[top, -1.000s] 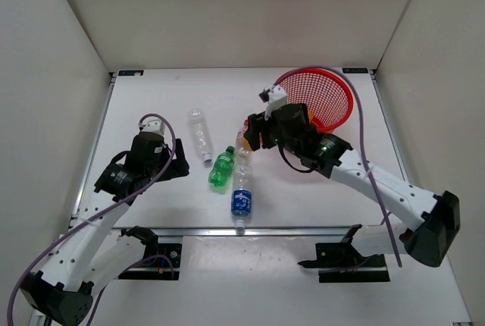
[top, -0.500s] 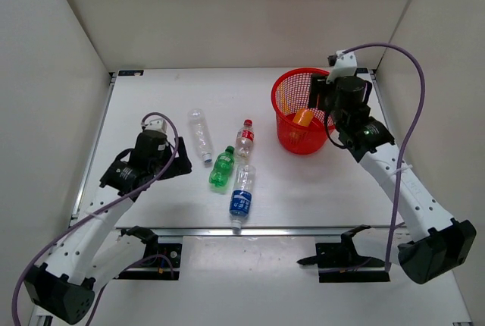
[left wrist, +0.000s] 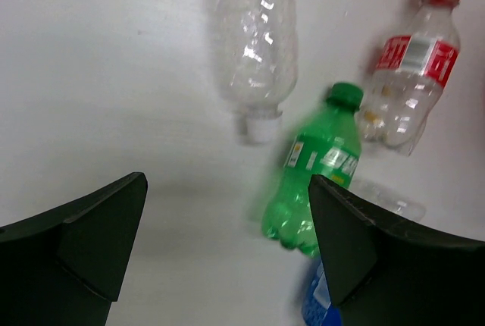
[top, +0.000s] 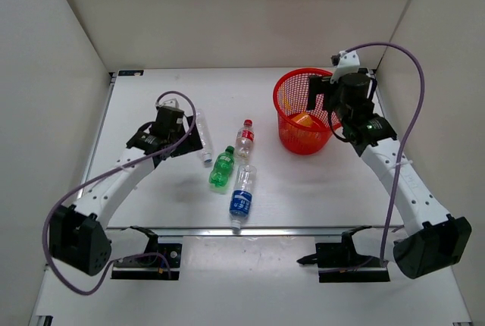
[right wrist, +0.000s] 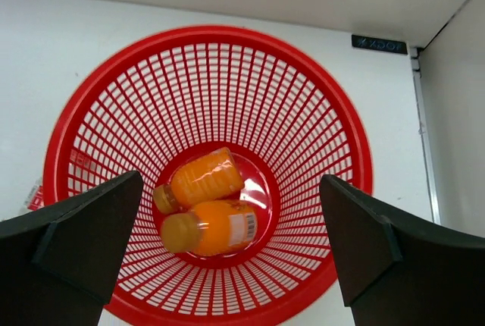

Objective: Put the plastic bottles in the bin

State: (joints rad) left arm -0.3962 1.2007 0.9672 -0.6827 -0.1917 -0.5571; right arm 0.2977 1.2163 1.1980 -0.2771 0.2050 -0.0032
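Two orange bottles (right wrist: 206, 203) in the bin (right wrist: 212, 35), four more lying out on the surface (top: 151, 98)

From overhead, the red mesh bin sits at about 2 o'clock on the surface, and both stubby orange ones lie side by side on its base. The right end effector (right wrist: 231, 180) hangs right over the bin mouth, fingers spread wide with nothing in them. The other four are bunched near the middle. The green bottle (left wrist: 314, 182) is the hub, with the plain clear bottle (left wrist: 254, 38) at its 11 o'clock, the red-capped bottle (left wrist: 413, 91) at 1 o'clock and the blue-labelled bottle (top: 242, 199) at 5 o'clock. The left end effector (left wrist: 227, 182) is just beside the clear one's cap end, also wide open and holding nothing.
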